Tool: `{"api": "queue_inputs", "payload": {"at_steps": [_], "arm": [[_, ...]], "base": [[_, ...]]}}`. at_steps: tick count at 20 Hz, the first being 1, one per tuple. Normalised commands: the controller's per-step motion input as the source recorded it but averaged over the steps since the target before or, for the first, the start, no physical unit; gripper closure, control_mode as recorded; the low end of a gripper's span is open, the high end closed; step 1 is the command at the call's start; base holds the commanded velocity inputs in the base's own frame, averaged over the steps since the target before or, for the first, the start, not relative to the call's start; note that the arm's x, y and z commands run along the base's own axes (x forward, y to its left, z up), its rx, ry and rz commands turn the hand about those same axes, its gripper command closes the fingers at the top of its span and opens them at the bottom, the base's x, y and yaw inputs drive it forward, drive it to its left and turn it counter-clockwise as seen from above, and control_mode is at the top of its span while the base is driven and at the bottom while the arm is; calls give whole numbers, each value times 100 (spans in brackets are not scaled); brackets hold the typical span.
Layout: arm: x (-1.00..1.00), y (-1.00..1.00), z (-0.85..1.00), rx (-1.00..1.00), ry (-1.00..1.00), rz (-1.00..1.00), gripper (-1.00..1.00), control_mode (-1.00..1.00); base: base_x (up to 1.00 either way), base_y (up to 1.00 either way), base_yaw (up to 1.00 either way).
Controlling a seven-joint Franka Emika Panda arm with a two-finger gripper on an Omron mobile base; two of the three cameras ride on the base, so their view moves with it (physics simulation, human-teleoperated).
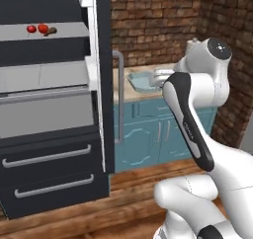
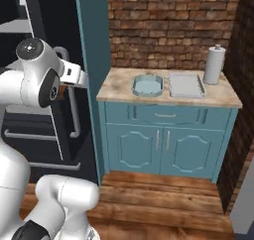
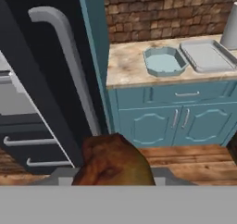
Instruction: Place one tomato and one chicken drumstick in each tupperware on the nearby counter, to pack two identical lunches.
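Observation:
A brown chicken drumstick (image 3: pixel 113 163) sits right at the bottom of the hand view, and my gripper (image 3: pixel 115 176) is shut on it, its fingertips hidden behind the meat. Two pale blue-grey tupperware stand side by side on the beige counter (image 2: pixel 116 85): one (image 2: pixel 148 85) nearer the fridge, the other (image 2: pixel 186 85) to its right. Both look empty. In the hand view they appear ahead, as the left tupperware (image 3: pixel 164 61) and the right tupperware (image 3: pixel 206 55). On a grey fridge shelf lie two tomatoes (image 1: pixel 31 29) (image 1: pixel 43 28) and another drumstick (image 1: pixel 51 31).
The black fridge door (image 1: pixel 104 80) stands open with its long grey handle (image 3: pixel 69 65) to the left of the counter. A paper towel roll (image 2: pixel 214 64) stands at the counter's right end. Teal cabinets (image 2: pixel 158 145) sit below, with brick walls behind and to the right.

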Motion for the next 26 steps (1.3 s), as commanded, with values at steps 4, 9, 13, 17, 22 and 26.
{"api": "queue_inputs", "payload": {"at_steps": [4,9,13,17,22,26], "arm": [[0,0,0,0,0,0,100,100],[0,0,0,0,0,0,100,100],[0,0,0,0,0,0,100,100],[0,0,0,0,0,0,100,100],[0,0,0,0,0,0,100,100],[0,0,0,0,0,0,100,100]], "base": [[0,-95,-4],[27,-60,-2],[70,-23,0],[97,-1,0],[100,-1,0],[100,0,0]]}}
